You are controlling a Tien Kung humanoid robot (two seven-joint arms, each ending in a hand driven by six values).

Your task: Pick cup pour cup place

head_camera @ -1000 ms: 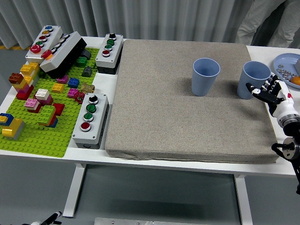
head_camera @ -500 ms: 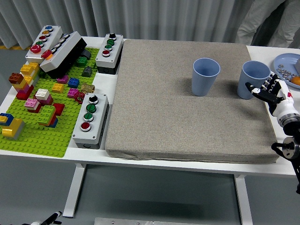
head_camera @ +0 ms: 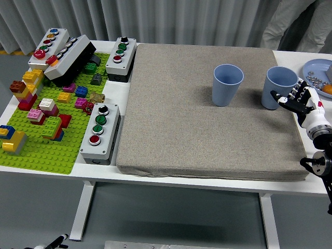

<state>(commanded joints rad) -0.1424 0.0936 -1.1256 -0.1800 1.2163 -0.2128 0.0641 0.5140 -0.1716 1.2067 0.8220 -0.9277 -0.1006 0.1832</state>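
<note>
Blue plastic cup on the right (head_camera: 278, 87) has shifted slightly left across the grey fabric mat (head_camera: 207, 111) in the last second; my right hand (head_camera: 301, 101) is nudging it, fingers (head_camera: 290, 96) curled against its wall, not yet closed around it. Cup's still upright, so no grasp yet. Second blue cup (head_camera: 227, 84) sits unmoved, well apart to the left. Pick step is in progress.

The right hand (head_camera: 296, 100) has black, segmented fingers (head_camera: 286, 99) with pale patches at the joints and a small red mark near the knuckles. A white cylindrical wrist cuff (head_camera: 316, 122) follows, then a black forearm joint (head_camera: 320, 163) with a round metal disc.

The person (head_camera: 290, 23) wears light grey clothing.
</note>
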